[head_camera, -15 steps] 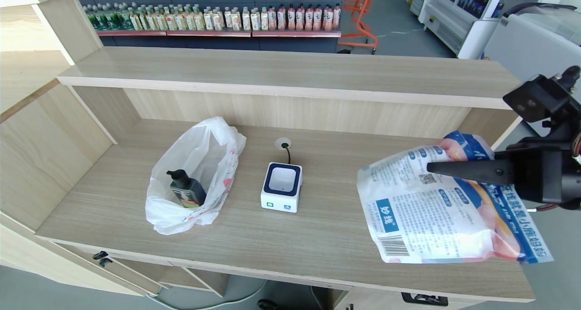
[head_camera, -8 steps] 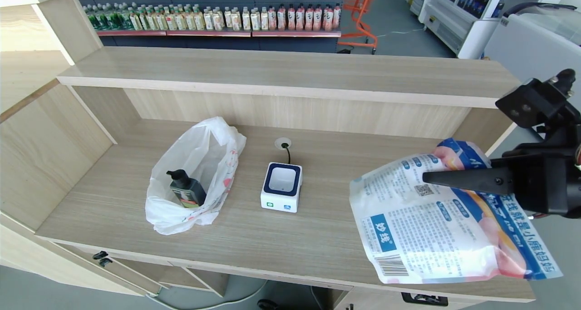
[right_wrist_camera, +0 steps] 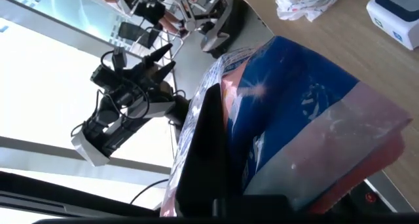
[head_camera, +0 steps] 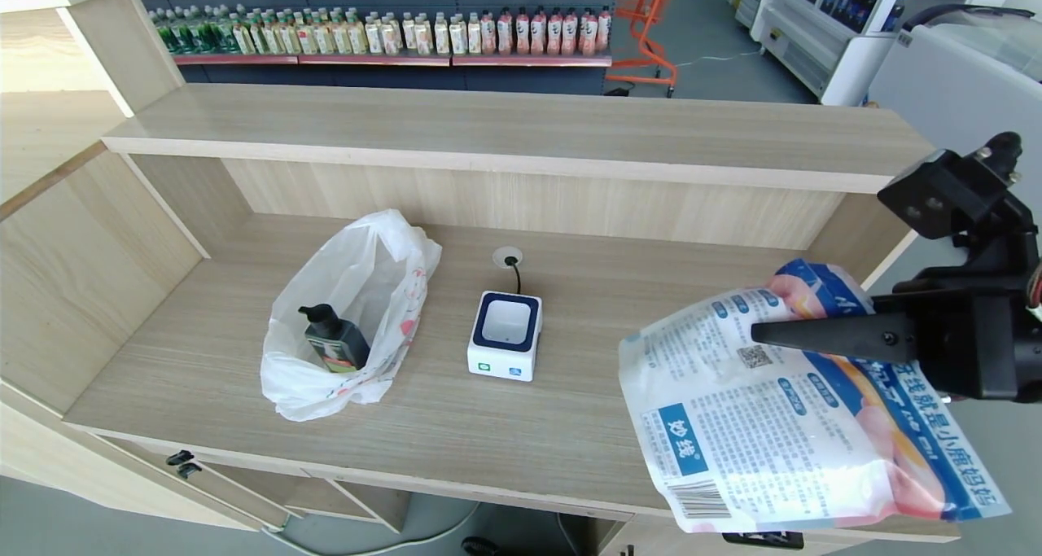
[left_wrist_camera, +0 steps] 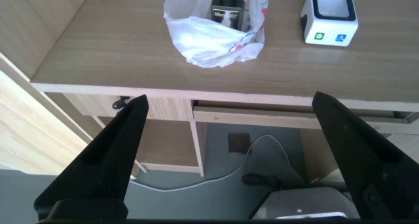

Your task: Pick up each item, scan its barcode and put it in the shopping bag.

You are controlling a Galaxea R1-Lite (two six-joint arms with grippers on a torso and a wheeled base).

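My right gripper [head_camera: 761,336] is shut on a large blue, white and pink pouch [head_camera: 773,426], held in the air over the counter's front right corner. The pouch's barcode [head_camera: 700,499] faces up at its near lower corner. In the right wrist view the pouch [right_wrist_camera: 301,112] lies against one black finger [right_wrist_camera: 206,145]. The white scanner [head_camera: 505,335] stands mid-counter, well left of the pouch. A white shopping bag [head_camera: 358,279] lies open further left with a dark pump bottle [head_camera: 334,340] inside. My left gripper [left_wrist_camera: 232,152] hangs open out past the counter's front edge, with nothing between its fingers.
The wooden counter [head_camera: 456,426] has a raised back ledge [head_camera: 521,133] and a side wall on the left. A cable runs from the scanner into a grommet [head_camera: 507,256]. Drawers sit under the front edge [left_wrist_camera: 262,112]. Bare counter lies between scanner and pouch.
My right gripper has carried the pouch a little to the left and lower in the head view. The bag, bottle and scanner have not moved.
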